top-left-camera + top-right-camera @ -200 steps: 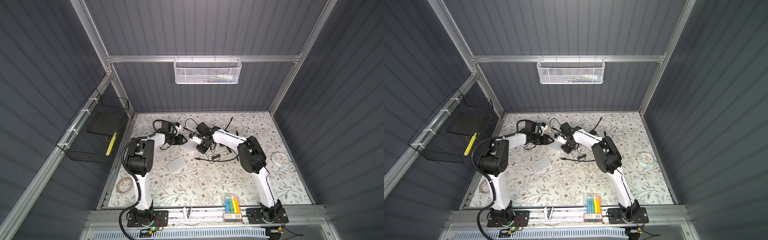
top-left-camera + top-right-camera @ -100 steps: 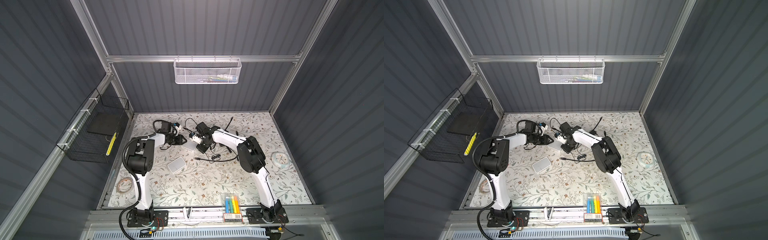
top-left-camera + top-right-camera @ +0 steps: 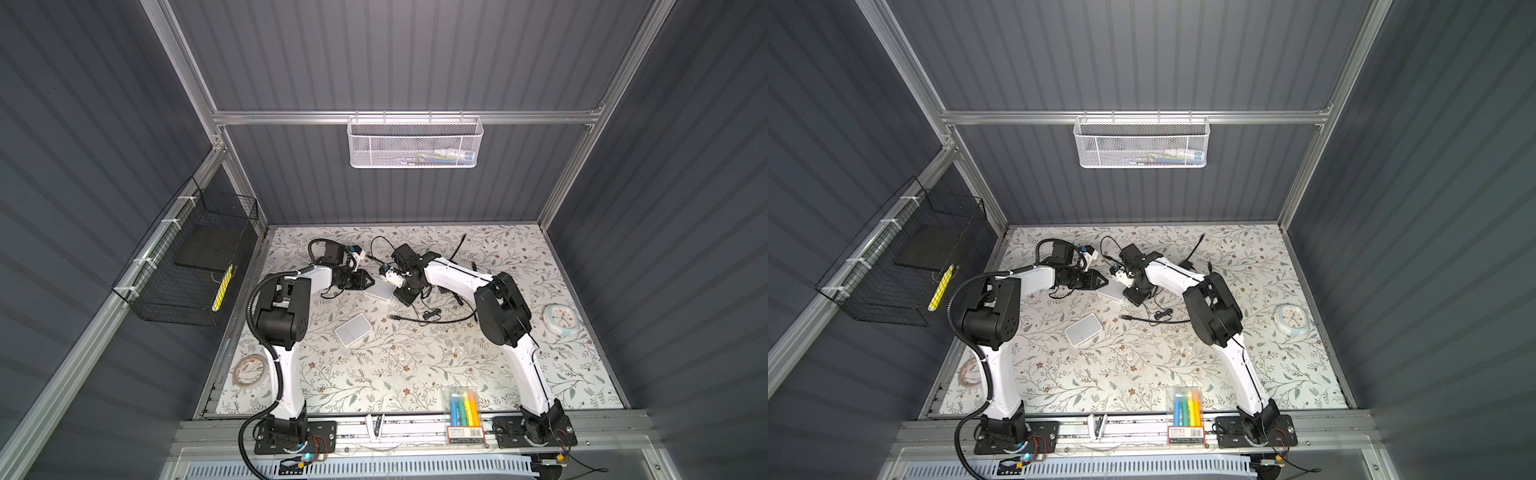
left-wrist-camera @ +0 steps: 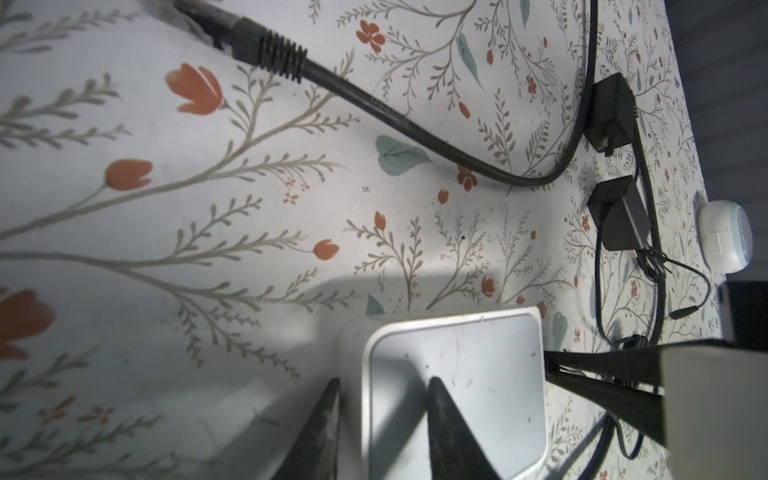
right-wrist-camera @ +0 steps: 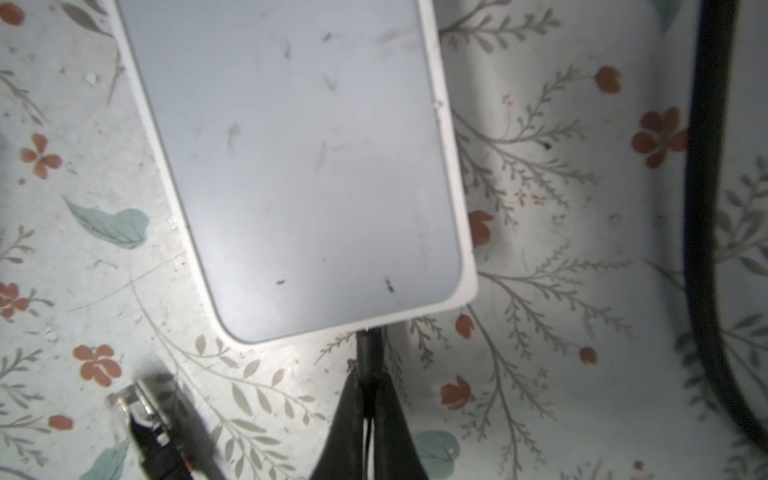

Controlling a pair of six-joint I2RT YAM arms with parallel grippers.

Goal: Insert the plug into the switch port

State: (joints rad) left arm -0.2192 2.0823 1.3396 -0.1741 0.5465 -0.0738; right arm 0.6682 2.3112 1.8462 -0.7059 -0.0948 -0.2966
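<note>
The white switch (image 3: 380, 289) with a grey top lies flat between both grippers at the back middle of the table. My left gripper (image 4: 384, 399) straddles one short edge. One finger (image 4: 326, 419) is beside the side wall and the other sits over the top face; I cannot tell if they press on it. My right gripper (image 5: 369, 374) is shut on the thin black plug (image 5: 370, 347). The plug's tip meets the switch's (image 5: 299, 158) other short edge near the middle. The port itself is hidden. Both grippers, left (image 3: 369, 280) and right (image 3: 402, 291), show in both top views.
A second white switch (image 3: 353, 329) lies nearer the front. A black network cable (image 3: 432, 320) and its boot (image 4: 270, 48) trail across the mat. Two black adapters (image 4: 613, 112) (image 4: 619, 214) lie beyond. A metal-tipped connector (image 5: 143, 405) lies by the plug. A clock (image 3: 561, 319) is at the right and a marker box (image 3: 463, 405) is at the front edge.
My left jaws have drawn closer together around the switch's edge. Both arms stay in almost the same places by the switch.
</note>
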